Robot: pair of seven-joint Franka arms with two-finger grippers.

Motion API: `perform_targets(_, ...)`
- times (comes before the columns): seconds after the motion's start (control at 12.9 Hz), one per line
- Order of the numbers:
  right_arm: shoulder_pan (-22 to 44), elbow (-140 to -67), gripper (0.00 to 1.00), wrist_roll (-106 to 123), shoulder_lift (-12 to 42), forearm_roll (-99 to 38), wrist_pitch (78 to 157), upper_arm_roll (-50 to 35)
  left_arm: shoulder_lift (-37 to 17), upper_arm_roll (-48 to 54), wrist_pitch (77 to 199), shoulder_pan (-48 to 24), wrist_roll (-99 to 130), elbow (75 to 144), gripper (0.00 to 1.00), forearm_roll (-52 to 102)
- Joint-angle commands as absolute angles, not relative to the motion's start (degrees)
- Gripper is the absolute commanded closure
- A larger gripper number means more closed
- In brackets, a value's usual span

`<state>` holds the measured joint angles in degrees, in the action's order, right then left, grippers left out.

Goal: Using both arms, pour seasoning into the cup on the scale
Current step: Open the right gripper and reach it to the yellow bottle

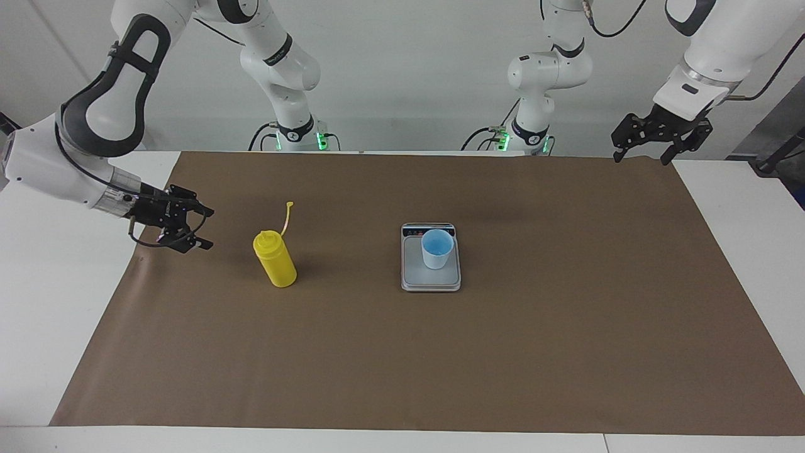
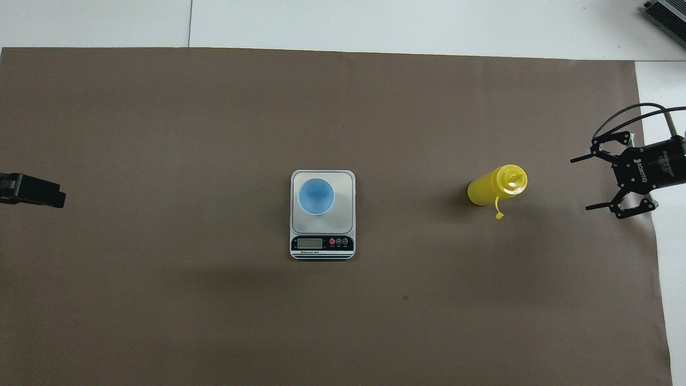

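Observation:
The yellow seasoning bottle (image 1: 275, 259) stands upright on the brown mat toward the right arm's end, its cap strap hanging loose; it also shows in the overhead view (image 2: 496, 186). The light blue cup (image 1: 436, 248) stands upright on the silver-grey scale (image 1: 431, 280) at mid-table, and both show from above, the cup (image 2: 315, 196) on the scale's (image 2: 345, 182) plate. My right gripper (image 1: 209, 229) (image 2: 580, 183) is open and empty, raised beside the bottle with a gap between them, its opening turned toward the bottle. My left gripper (image 1: 641, 157) waits open, raised over the mat's edge (image 2: 53, 195).
A brown paper mat (image 1: 566, 327) covers most of the white table (image 1: 742, 189). The scale's dark display strip (image 2: 321, 244) faces the robots. A grey device (image 2: 664, 16) lies at the table's corner, farthest from the robots.

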<state>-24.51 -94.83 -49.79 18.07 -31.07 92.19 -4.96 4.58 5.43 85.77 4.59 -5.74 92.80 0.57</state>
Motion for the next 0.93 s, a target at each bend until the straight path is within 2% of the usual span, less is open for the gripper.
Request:
perform_targets(0.0,-25.31,-94.22,0.0,-50.54,21.95,-35.66,93.6,-5.71,6.33,5.45,86.66,6.06,-5.45,94.92,0.0,0.97)
perform_targets(0.16,-26.8,-93.96,0.0,-48.97,25.21,-36.91,94.39,-5.71,6.5,5.45,85.87,5.89,-5.36,94.92,0.0,0.97)
perform_targets(0.31,-26.98,-94.48,0.0,-45.19,25.84,-37.18,97.11,-5.71,6.5,5.45,85.7,5.89,-5.36,94.92,0.0,0.97)
perform_targets(0.85,-26.98,-96.76,0.0,-44.74,27.24,-39.02,99.05,-5.8,6.42,5.45,85.78,5.98,-5.36,94.92,0.0,0.97)
